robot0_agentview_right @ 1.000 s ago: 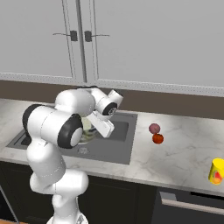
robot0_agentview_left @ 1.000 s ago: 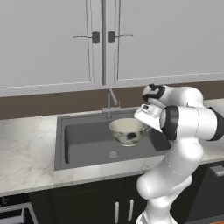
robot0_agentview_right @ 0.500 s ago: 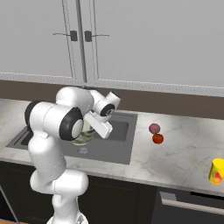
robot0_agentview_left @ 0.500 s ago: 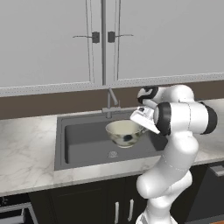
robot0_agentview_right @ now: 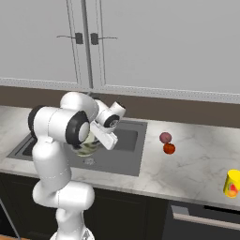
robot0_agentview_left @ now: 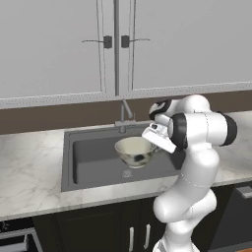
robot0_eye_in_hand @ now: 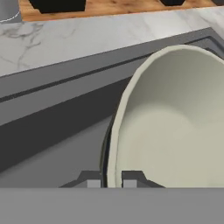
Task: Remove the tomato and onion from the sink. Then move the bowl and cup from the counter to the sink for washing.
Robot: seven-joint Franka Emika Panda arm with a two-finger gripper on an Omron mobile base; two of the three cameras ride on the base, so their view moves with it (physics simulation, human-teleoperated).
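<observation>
Left base view: a wide round bowl (robot0_agentview_left: 134, 150), cream inside and greenish-grey outside, is held by its rim above the dark grey rectangular sink (robot0_agentview_left: 93, 158).

Right base view: the glossy orange-red tomato (robot0_agentview_right: 169, 148) and pale pink onion (robot0_agentview_right: 165, 137) are seen already out on the white veined marble table (robot0_agentview_right: 192, 165); the small yellow cup (robot0_agentview_right: 232, 183) is yet to be moved.

Hand view: the pincer (robot0_eye_in_hand: 112, 179) is clenched on the smooth bowl rim.

A kitchen: sink (robot0_agentview_left: 93, 157), marble counter (robot0_agentview_left: 29, 167), wall cabinets (robot0_agentview_left: 59, 44).

Pale upper cabinets (robot0_agentview_left: 113, 44), brown backsplash (robot0_agentview_left: 44, 118), dark base cabinets (robot0_agentview_left: 98, 229)
</observation>
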